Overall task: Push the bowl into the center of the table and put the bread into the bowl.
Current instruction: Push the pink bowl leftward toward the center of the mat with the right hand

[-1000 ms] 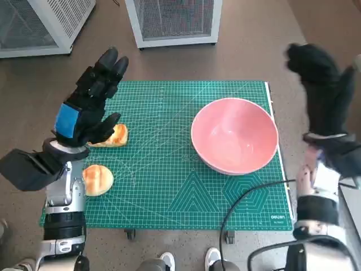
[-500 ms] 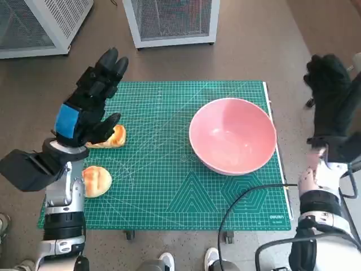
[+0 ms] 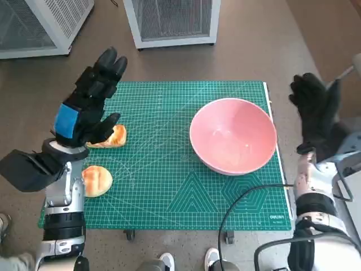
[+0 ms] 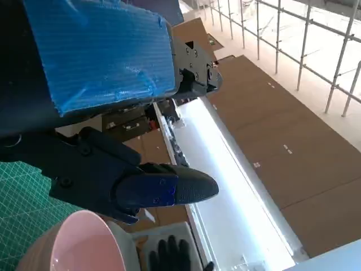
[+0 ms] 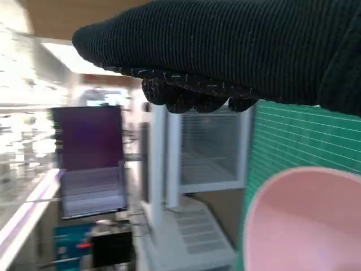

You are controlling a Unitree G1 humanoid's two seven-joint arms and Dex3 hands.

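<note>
Bowl: I see the pink bowl at 3 o'clock on the green surface.
Bread: two rolls at 9 o'clock.
Left hand: raised, fingers apart, empty.
Right hand: beside the bowl, fingers apart.

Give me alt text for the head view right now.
A pink bowl sits empty at the green mat's right edge, the right robot hand open beside it. The left robot hand hovers open over one of two bread rolls.
</note>
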